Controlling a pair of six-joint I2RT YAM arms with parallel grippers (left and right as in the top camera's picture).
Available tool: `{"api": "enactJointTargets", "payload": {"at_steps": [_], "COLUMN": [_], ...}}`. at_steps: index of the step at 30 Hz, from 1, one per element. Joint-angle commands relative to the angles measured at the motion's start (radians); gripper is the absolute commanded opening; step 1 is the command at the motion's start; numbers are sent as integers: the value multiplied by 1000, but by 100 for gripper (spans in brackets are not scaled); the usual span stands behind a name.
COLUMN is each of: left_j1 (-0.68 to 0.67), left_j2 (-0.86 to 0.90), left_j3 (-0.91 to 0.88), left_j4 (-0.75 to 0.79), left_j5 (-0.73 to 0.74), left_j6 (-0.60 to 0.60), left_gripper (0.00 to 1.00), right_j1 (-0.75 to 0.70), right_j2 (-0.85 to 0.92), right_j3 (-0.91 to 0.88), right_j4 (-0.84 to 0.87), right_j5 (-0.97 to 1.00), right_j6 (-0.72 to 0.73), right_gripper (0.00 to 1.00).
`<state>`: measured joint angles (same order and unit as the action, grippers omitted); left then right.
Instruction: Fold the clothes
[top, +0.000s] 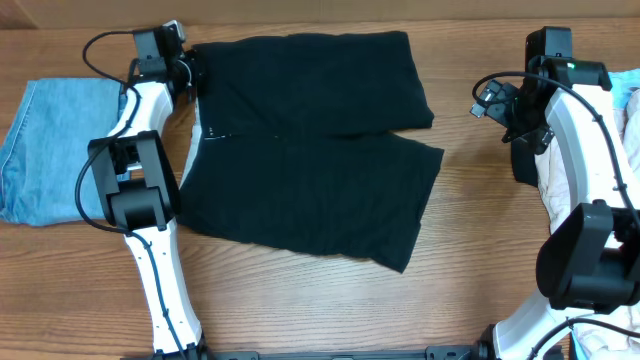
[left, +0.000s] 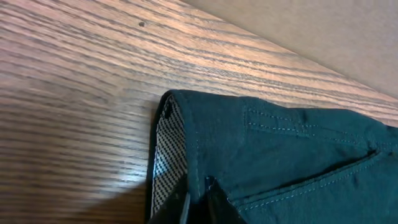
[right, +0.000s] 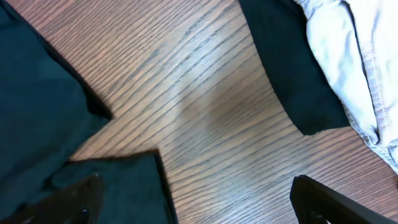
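Observation:
The black shorts (top: 305, 140) lie spread flat on the wooden table, waistband to the left, both legs pointing right. My left gripper (top: 192, 76) is at the far left corner of the waistband and is shut on its edge (left: 198, 193); the checked inner lining (left: 169, 149) shows beside the fingers. My right gripper (top: 500, 105) is open and empty above bare wood (right: 199, 124), to the right of the leg ends (right: 37, 106).
A folded light-blue denim garment (top: 45, 150) lies at the left edge. At the right edge sits a pile with a black piece (right: 298, 81) and pale cloth (right: 354, 62). The table's far edge shows in the left wrist view (left: 298, 56).

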<state>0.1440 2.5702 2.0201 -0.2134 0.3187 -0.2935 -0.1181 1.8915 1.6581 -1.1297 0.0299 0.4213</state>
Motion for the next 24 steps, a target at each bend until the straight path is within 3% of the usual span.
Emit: {"api": "enactJointTargets", "payload": {"at_steps": [1, 2, 3, 6, 11, 16, 18, 21, 24], "left_j1": [-8, -9, -11, -28, -103, -105, -82, -65, -66], "left_j2": [-3, -31, -69, -206, -518, -618, -622, -631, -673], "left_j3": [12, 12, 12, 12, 12, 12, 12, 12, 12], "left_j4": [-3, -2, -5, -139, -631, -1072, -1149, -1233, -1307], "left_j5": [8, 28, 31, -9, -318, -313, -233, -156, -181], "left_j6": [-17, -17, -17, -18, -18, -63, 9, 56, 62], "left_gripper": [50, 80, 100, 100, 100, 100, 100, 100, 100], "right_j1": [-1, -1, -1, -1, -1, -1, -1, -1, -1], "right_j2": [-11, -11, -11, -11, -11, -11, -11, -11, -11], "right_j3": [17, 17, 17, 17, 17, 17, 17, 17, 17], "right_j4": [2, 2, 2, 2, 2, 29, 160, 177, 86], "right_j5": [6, 6, 6, 6, 6, 6, -27, -112, -422], "right_j6": [-3, -3, -3, -3, -3, -3, -3, -3, -4], "right_gripper": [100, 100, 100, 100, 100, 100, 100, 100, 100]}}
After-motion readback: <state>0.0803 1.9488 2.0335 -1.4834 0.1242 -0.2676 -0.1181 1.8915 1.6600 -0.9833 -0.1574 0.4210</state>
